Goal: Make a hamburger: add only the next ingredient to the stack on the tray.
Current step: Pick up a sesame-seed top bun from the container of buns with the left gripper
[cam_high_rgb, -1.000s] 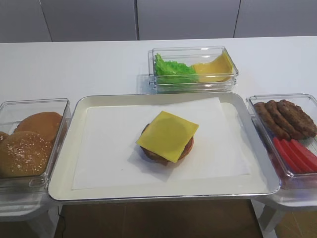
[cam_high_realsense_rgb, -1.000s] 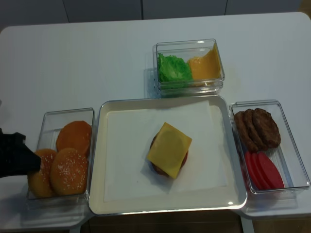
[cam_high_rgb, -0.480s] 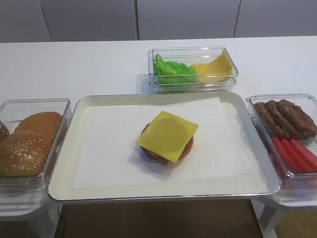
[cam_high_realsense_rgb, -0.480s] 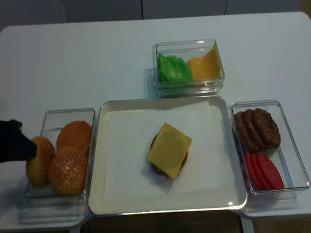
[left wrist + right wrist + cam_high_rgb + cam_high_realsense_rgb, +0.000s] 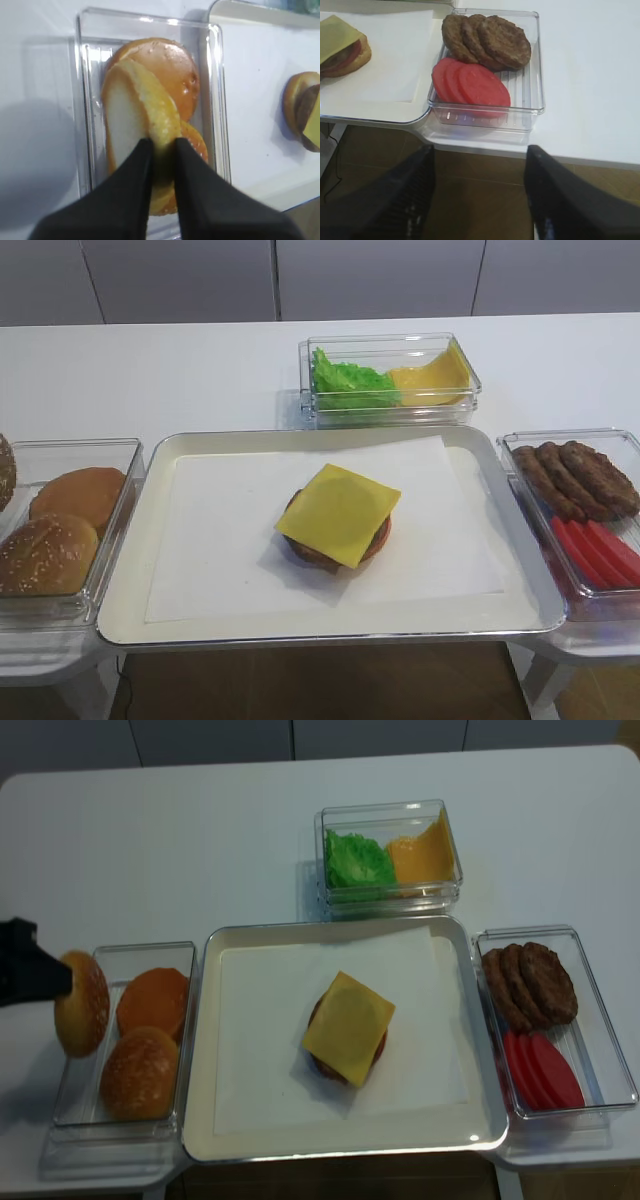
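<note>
Gripper on the left (image 5: 161,150) pinches a sesame bun top (image 5: 137,107) on edge, tilted upright above the clear bun box (image 5: 95,1105), which holds two more buns. Right gripper (image 5: 477,155) hangs with its fingers spread, holding nothing, near the patty and tomato box (image 5: 532,75). Farther in, the cheese-topped stack (image 5: 348,1028) sits mid-tray (image 5: 200,1050). Lettuce box (image 5: 388,855) stands beyond on the table (image 5: 200,840).

A matt yellow cheese slice (image 5: 338,513) tops the stack on a shiny-rimmed cream tray (image 5: 130,590) lined with matt white paper (image 5: 220,540). Clear glossy plastic boxes (image 5: 25,455) hold a seeded bun top (image 5: 145,120), its cut face pale and matt, and rough brown patties (image 5: 487,40).
</note>
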`<state>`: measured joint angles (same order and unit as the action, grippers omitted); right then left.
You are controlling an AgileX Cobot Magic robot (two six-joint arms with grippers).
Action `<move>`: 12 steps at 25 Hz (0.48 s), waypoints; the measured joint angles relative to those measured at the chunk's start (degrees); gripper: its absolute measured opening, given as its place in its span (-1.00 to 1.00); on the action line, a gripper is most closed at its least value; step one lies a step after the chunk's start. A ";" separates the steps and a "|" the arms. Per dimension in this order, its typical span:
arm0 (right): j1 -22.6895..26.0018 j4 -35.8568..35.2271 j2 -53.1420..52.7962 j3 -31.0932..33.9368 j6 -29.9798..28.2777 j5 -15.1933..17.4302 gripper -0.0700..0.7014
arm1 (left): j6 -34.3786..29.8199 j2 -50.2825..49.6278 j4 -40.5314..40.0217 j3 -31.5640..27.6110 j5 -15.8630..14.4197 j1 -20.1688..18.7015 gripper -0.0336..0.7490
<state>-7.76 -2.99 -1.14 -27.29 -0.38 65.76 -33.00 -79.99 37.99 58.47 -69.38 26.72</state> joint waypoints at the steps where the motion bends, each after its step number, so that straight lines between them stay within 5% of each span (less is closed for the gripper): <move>1: 0.00 0.00 0.00 0.00 0.00 0.00 0.28 | 0.00 0.00 0.38 0.56 0.00 0.00 -0.69; 12: 0.00 0.00 0.00 0.00 0.00 0.00 0.25 | -0.63 0.11 9.11 1.11 -0.10 0.00 -0.71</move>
<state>-7.76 -2.99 -1.14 -27.29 -0.38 65.76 -33.63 -79.88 47.10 59.58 -69.48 26.72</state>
